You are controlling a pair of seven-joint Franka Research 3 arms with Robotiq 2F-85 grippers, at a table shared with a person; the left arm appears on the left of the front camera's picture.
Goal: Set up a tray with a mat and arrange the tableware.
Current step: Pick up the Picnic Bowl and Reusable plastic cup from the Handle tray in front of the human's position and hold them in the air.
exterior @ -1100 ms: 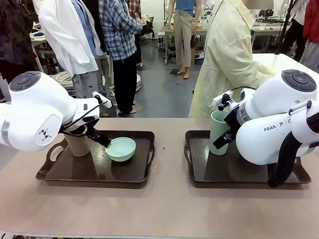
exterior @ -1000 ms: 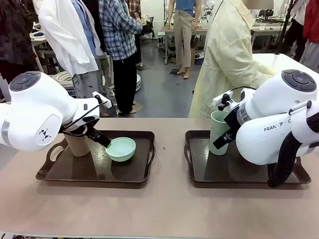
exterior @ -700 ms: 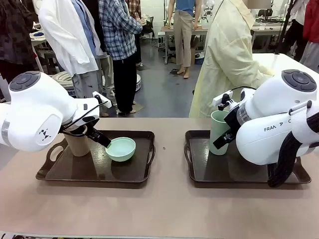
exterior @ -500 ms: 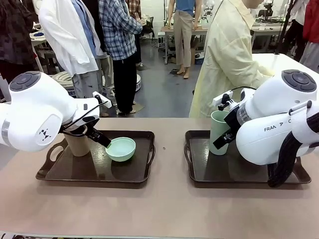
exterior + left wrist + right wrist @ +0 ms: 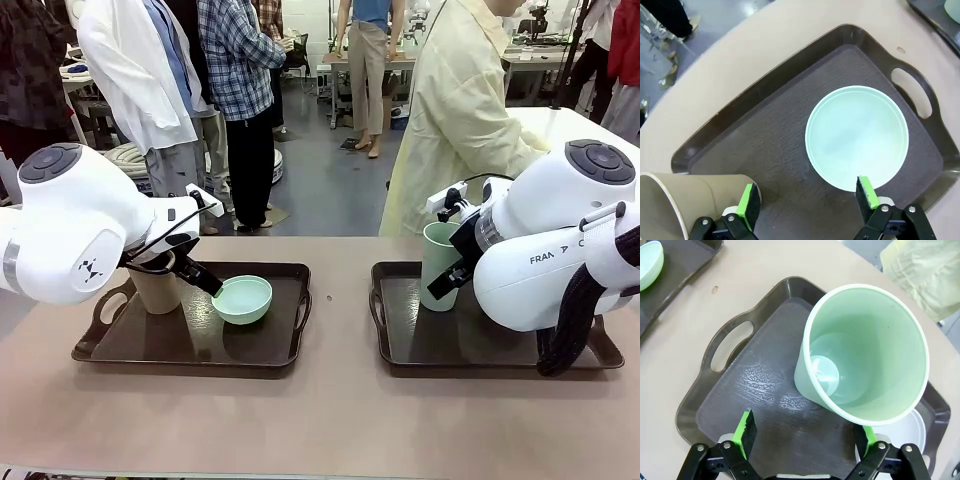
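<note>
Looking across the counter [image 5: 330, 420], the front view records two dark trays. The left tray [image 5: 290, 350] carries the tan-brown cup [image 5: 155, 290], upright, and the mint green bowl [image 5: 242, 298] just beside it, with the left arm [image 5: 80, 235] over both. The pale green cup [image 5: 438, 265] stands in the right tray [image 5: 400, 365], near its far left corner, beside the right arm [image 5: 545, 250].

Left wrist view: left tool [image 5: 807, 194] open, pads wide apart, gripping nothing. The mint green bowl lies ahead, the tan-brown cup by one finger.

Right wrist view: right tool [image 5: 806, 432] open beside the pale green cup. The greyish white bowl [image 5: 907, 432] sits partly hidden behind that cup, on the same tray.
</note>
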